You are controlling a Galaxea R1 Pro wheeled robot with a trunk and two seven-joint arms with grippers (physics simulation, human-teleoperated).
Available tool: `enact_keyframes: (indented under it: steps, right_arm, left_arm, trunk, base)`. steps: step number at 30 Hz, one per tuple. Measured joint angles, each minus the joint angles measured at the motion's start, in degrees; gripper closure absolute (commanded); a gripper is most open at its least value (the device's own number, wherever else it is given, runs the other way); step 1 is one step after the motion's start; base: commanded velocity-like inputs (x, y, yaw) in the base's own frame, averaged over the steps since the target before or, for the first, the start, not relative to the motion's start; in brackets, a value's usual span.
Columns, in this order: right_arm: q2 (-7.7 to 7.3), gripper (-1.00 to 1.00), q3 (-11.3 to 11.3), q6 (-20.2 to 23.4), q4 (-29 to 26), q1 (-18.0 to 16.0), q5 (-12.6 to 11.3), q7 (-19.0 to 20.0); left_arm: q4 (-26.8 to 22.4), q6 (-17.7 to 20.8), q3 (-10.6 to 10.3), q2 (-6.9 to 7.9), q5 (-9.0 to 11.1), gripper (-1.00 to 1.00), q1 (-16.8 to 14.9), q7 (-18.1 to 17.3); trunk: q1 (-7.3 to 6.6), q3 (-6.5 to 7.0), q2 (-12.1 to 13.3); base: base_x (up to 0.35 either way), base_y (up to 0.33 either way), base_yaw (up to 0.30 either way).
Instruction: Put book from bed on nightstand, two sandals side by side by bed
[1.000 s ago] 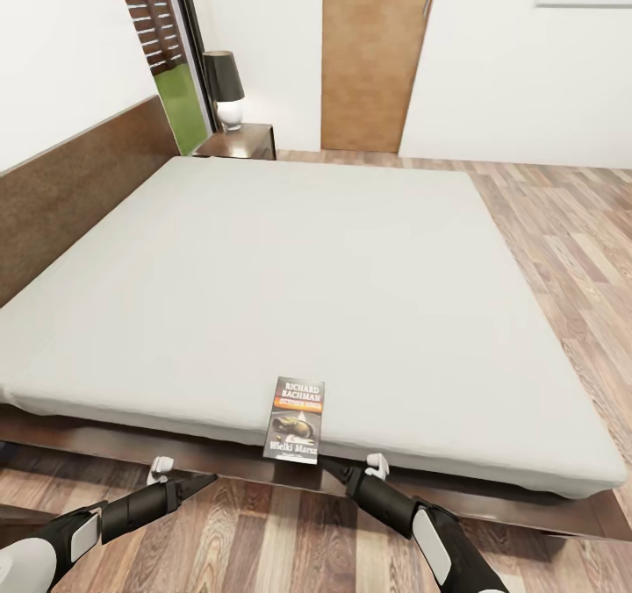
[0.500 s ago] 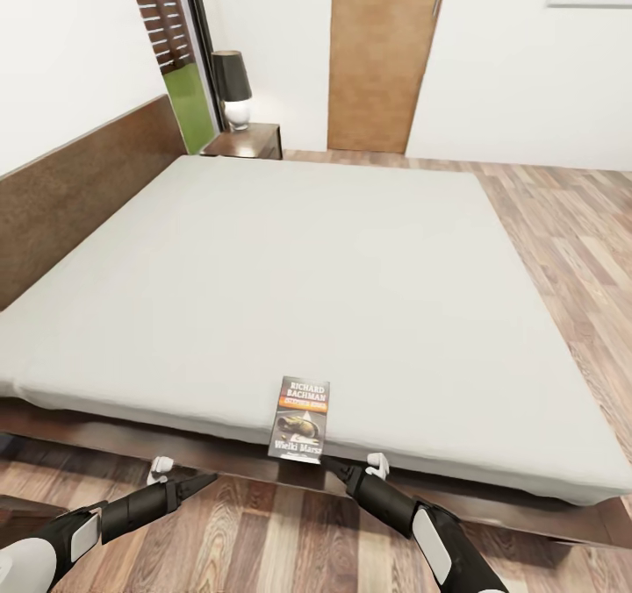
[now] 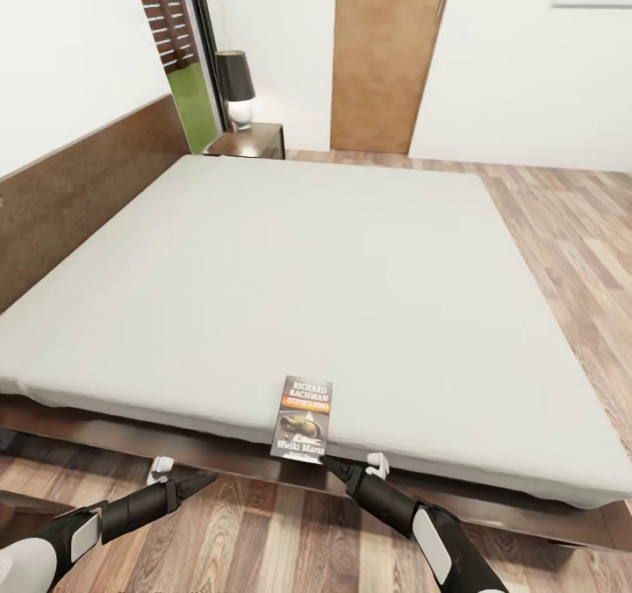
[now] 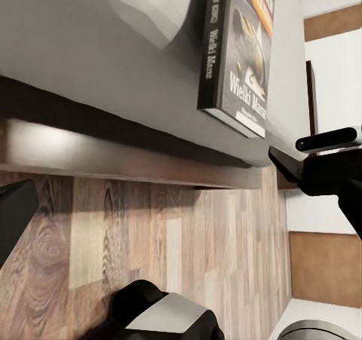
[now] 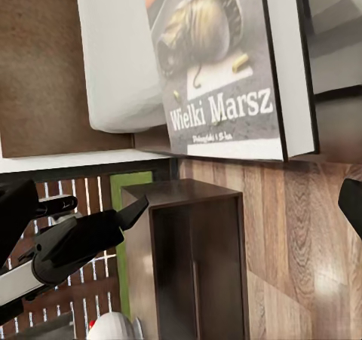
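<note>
Just 1 book (image 3: 304, 419) on 1 bed (image 3: 290, 268); right fingers (image 3: 326, 463) apart, left fingers (image 3: 197, 482) seemingly too

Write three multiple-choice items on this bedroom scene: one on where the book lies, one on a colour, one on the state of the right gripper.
1. Where does the book lie on the bed?
A. against the headboard
B. at the near edge, overhanging it
C. in the middle of the mattress

2. What colour is the shade of the lamp on the nightstand?
A. black
B. red
C. yellow

3. How is the right gripper?
A. shut on the book
B. holding a sandal
C. open, just short of the book

Answers:
1 B: its lower end juts past the mattress edge nearest the robot.
2 A: the shade is black above a white base.
3 C: the right wrist view shows the fingers spread wide, with the book lying free between them.
</note>
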Motion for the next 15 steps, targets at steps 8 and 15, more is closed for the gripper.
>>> enact_keyframes:
  steps: [8,15]
  right_arm:
    - [0.0,-1.0,0.0,0.0,0.0,0.01,-0.01,0.01]
    - [0.0,-1.0,0.0,0.0,-0.03,0.01,0.0,0.01]
  left_arm:
    - [0.01,0.0,-0.01,-0.03,0.0,-1.0,-0.01,0.01]
    - [0.01,0.0,0.01,-0.03,0.0,-1.0,-0.01,0.01]
  trunk:
    - [0.0,-0.04,0.0]
    - [0.0,-0.05,0.0]
  base:
    - [0.0,0.0,0.073]
    - [0.015,0.0,0.004]
